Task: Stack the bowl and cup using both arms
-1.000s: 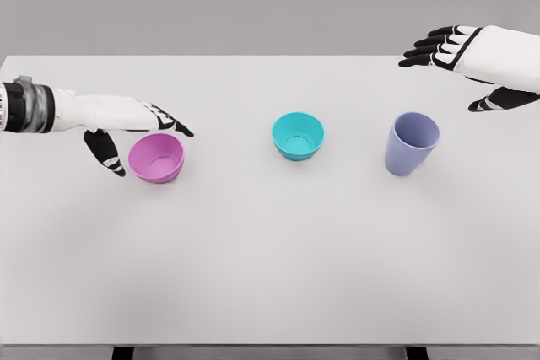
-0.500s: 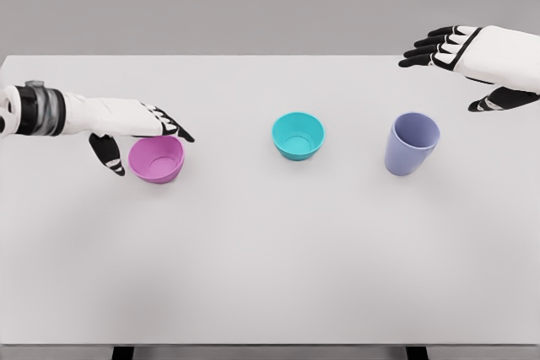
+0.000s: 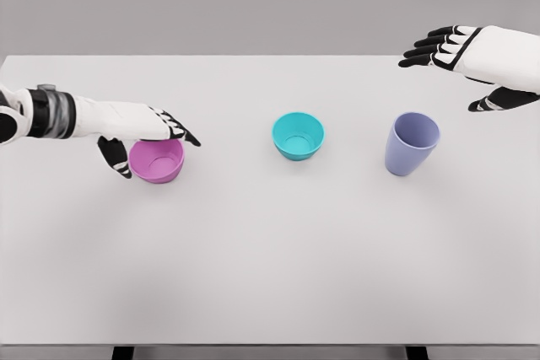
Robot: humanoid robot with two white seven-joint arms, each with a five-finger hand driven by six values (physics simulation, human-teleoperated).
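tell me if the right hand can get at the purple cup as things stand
Probably yes. The right hand is open and hangs above and behind the purple cup, which stands upright on the table with nothing between them. The teal bowl sits apart on the cup's other side, out of the way.

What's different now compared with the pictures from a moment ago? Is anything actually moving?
The left hand slid a little further right over the pink bowl, fingers above its far rim and thumb at its left side; no closed grasp yet. The bowl seems barely shifted. The teal bowl, purple cup and raised, open right hand stayed put.
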